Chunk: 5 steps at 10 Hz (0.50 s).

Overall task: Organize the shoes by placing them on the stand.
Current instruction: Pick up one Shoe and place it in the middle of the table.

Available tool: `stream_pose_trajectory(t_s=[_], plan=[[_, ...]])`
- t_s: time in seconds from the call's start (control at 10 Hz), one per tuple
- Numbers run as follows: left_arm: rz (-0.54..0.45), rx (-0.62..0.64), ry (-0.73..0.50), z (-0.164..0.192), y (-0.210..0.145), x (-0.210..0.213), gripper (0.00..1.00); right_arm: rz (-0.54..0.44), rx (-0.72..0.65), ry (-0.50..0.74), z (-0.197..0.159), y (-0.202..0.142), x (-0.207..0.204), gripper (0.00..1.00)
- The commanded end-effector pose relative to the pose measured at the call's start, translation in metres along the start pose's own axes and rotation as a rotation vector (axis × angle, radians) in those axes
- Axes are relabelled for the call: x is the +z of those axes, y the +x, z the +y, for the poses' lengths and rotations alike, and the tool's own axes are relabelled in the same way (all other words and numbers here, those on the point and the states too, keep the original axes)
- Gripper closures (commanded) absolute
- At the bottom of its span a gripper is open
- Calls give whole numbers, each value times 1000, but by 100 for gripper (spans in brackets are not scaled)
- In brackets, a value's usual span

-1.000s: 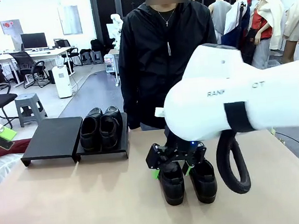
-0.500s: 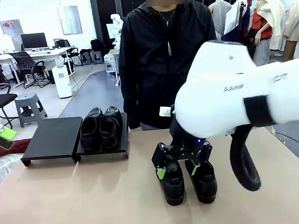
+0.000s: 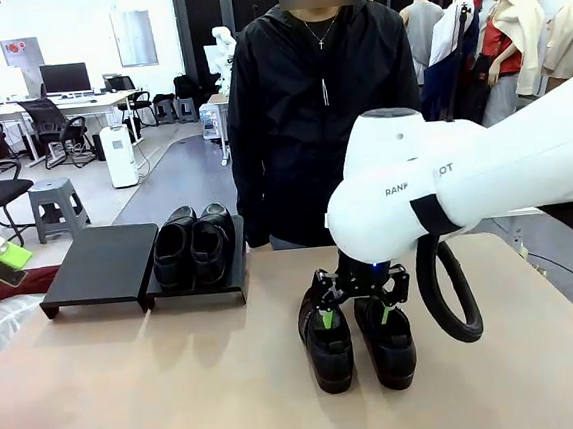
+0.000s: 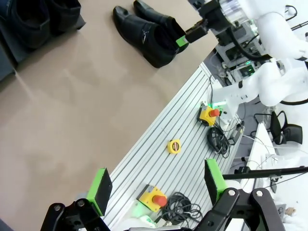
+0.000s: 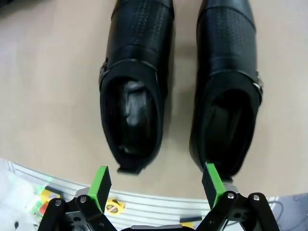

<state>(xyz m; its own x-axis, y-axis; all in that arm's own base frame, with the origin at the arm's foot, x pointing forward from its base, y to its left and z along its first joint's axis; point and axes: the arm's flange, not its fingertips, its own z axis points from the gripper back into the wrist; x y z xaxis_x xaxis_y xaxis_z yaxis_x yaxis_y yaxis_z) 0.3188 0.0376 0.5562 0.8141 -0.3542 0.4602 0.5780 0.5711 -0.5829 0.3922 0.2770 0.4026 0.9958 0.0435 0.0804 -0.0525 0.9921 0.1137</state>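
Two shoes [image 5: 137, 72]: I see them side by side just below the right jaws.
Right jaws: wide apart, empty.

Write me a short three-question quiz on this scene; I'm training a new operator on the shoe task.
1. How many shoes sit on the stand?
2. The right pincer is: A) open above the heels of the table pair; B) shut on one shoe; C) resting on the stand.
3. True or false: the left pincer grips a shoe.

Key: 1. Two, side by side on the section nearer the person. 2. A. 3. False; it is open, with nothing between its fingers.
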Motion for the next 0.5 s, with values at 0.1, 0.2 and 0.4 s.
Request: stream_pose_trajectory(t_s=[0.1, 0.2, 0.4], plan=[[-13, -23, -20, 0, 0, 1, 0, 5, -46, 51, 1, 18, -22, 0], [-13, -23, -20, 0, 0, 1, 0, -10, -65, 54, -2, 21, -26, 0], [-13, -23, -20, 0, 0, 1, 0, -30, -53, 52, -1, 20, -27, 0]])
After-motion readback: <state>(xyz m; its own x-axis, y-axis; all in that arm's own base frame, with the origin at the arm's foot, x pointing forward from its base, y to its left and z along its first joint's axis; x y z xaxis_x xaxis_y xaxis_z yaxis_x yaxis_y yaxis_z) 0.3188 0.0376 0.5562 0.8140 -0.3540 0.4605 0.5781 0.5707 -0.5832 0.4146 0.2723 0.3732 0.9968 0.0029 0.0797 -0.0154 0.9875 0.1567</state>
